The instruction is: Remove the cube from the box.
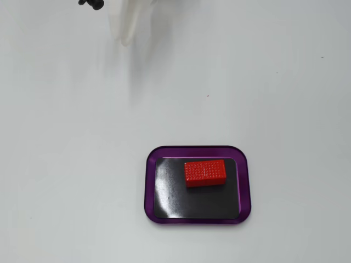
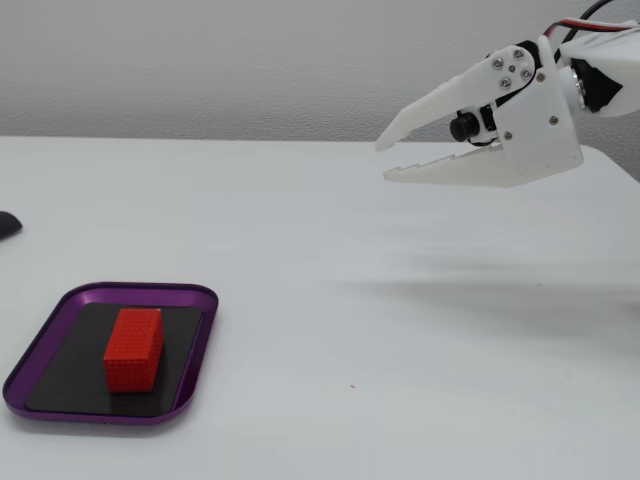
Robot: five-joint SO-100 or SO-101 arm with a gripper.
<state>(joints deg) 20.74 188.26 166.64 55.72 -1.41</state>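
— Gripper (image 2: 385, 160) up in the air at the two o'clock side of one fixed view, white fingers parted, nothing between them. You see that?

— I do. Released, empty, well clear of the table (image 2: 400, 330). From above, only the white finger tips (image 1: 125, 27) and a black piece of the gripper's camera poke in at eleven o'clock, blurred and cut by the top edge; the arm behind them is out of frame.

— And the surface?

— Plain white tabletop, matte, with a soft shadow under the arm. Behind it, in the side-on fixed view, a pale grey textured wall (image 2: 250, 60).

— Sweeping left to right now: a dark shape (image 2: 8, 224) clipped at nine o'clock, can't tell what it is. Then the box (image 2: 195, 330) down at seven o'clock, purple rim, black floor.

— And the cube (image 2: 134, 349) sits inside it, flat on the black bottom. From above, the cube (image 1: 205, 172) lies toward the twelve o'clock side of the box (image 1: 151, 186), long side running left to right, close to the upper rim but whether touching, I cannot tell.

— Gripper and box?

— Well apart.
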